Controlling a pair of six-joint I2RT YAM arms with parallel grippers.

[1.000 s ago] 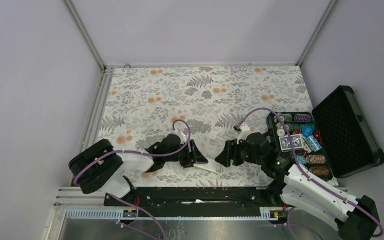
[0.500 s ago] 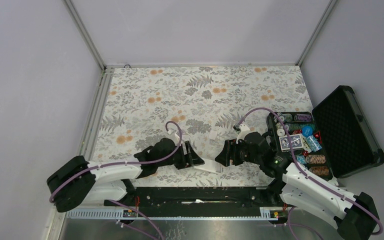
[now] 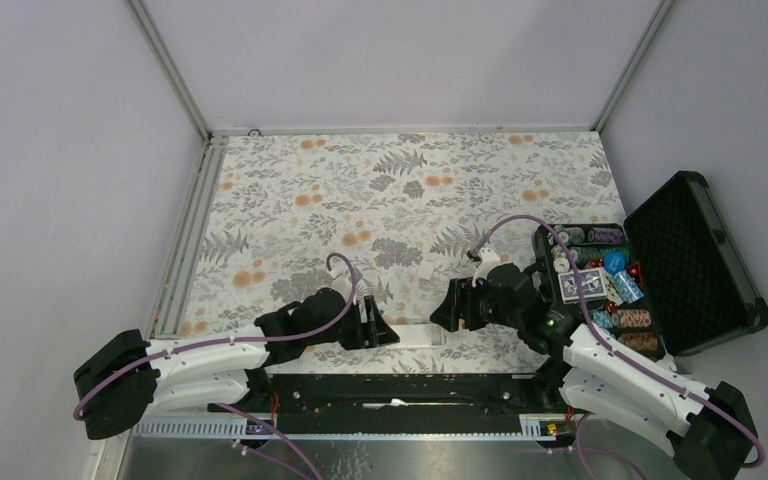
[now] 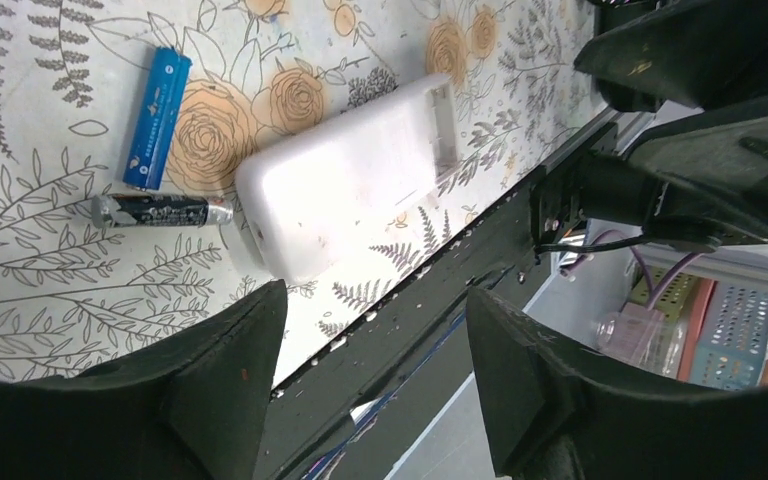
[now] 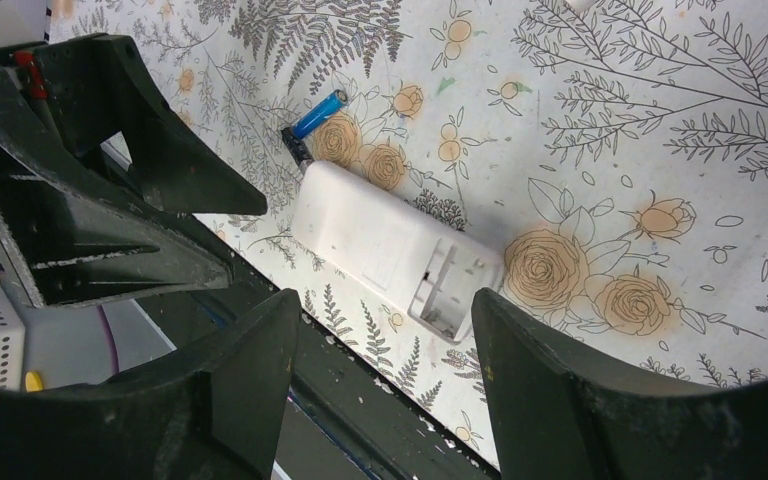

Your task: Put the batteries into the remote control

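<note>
Two batteries (image 4: 157, 118) lie just beside the remote control (image 4: 345, 190), which rests back-up near the mat's (image 4: 40, 280) front edge. I judge them light, slick and prone to rolling, so I would pinch mid-barrel. Left gripper (image 4: 375, 300) and right gripper (image 5: 385, 310) stand spread, empty.

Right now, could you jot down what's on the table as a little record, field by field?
Remote control: lying back up, battery bay open and empty
Blue battery: loose beside the remote
Dark battery: loose, by the remote's end
Left hand: open, holding nothing
Right hand: open, holding nothing
</note>
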